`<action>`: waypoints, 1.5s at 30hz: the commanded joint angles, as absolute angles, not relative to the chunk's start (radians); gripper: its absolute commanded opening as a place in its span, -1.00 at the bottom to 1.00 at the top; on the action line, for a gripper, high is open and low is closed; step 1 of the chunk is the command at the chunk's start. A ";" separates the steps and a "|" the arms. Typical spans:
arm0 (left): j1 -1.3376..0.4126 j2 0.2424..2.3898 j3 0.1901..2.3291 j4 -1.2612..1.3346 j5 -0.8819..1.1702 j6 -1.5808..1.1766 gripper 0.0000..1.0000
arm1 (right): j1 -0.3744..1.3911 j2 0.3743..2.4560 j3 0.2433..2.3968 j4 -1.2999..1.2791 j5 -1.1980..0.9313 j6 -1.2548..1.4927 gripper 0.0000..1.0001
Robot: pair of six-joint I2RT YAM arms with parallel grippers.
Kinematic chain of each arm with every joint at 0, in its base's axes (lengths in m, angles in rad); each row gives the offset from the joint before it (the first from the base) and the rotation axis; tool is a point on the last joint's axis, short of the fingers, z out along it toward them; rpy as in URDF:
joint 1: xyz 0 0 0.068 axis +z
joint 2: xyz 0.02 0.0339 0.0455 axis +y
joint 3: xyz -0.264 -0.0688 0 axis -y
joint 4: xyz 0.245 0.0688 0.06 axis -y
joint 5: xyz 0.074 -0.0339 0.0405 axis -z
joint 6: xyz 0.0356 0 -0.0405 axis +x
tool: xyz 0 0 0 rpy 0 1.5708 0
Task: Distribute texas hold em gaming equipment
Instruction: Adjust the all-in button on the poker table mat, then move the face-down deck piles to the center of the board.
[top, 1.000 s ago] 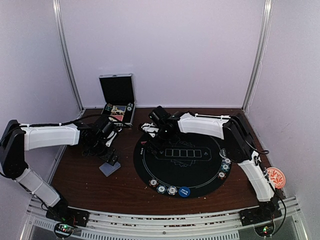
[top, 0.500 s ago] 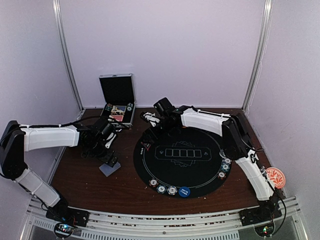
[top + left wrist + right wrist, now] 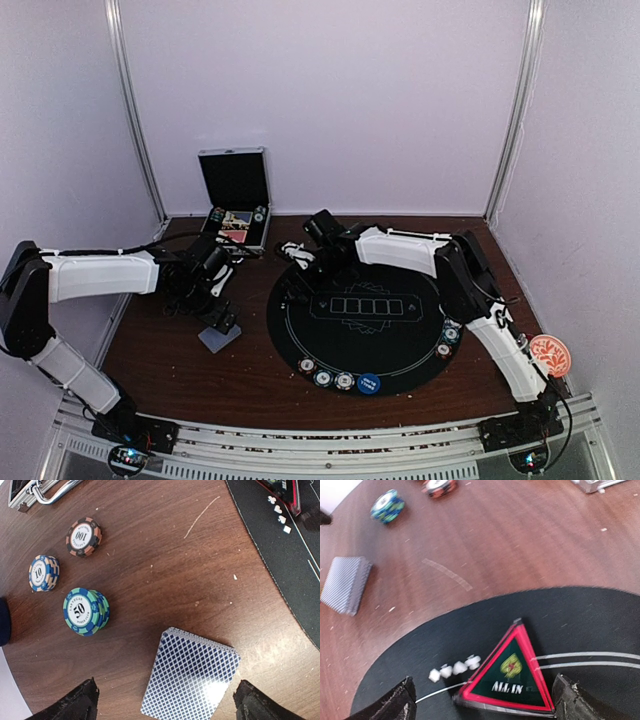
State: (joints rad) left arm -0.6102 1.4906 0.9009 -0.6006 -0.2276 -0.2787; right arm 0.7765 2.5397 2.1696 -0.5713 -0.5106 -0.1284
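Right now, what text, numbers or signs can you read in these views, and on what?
"ALL IN": red triangle marker, lying on the black mat.
"50": green chip stack.
"10": blue chip stack.
"100", seen upside down: dark chip stack.
Too small or blurred: the rim lettering on those chips, and the white print on the blue button disc.

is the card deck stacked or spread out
Stacked: the deck lies as one neat pile, backs up, no card fanned out.
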 commanded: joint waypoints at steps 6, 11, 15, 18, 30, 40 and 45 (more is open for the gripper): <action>-0.604 1.492 0.890 -0.567 -0.185 -0.255 0.96 | 0.845 2.441 2.056 -0.646 -0.635 -0.123 0.89; -0.603 1.511 0.888 -0.550 -0.128 -0.224 0.96 | 0.826 2.387 2.101 -0.690 -0.539 -0.116 0.92; -0.593 1.544 0.893 -0.549 -0.098 -0.199 0.96 | 0.801 2.289 2.090 -0.756 -0.506 -0.133 0.95; -0.590 1.571 0.906 -0.565 -0.091 -0.193 0.95 | 0.784 2.170 1.962 -0.740 -0.469 -0.152 0.97; -0.588 1.677 0.979 -0.666 -0.059 -0.171 0.96 | 0.647 1.795 1.531 -0.647 -0.447 -0.284 1.00; -0.537 1.758 1.004 -0.683 0.006 -0.122 0.96 | 0.607 1.669 1.394 -0.603 -0.460 -0.335 1.00; -0.533 1.795 1.017 -0.698 0.029 -0.106 0.96 | 0.596 1.658 1.389 -0.604 -0.463 -0.342 1.00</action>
State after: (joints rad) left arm -0.5426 1.7401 1.0126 -0.6846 -0.0025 -0.1375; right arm 0.6106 1.6882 1.3998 -0.6300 -0.4580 -0.3202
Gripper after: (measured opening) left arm 0.979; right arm 0.997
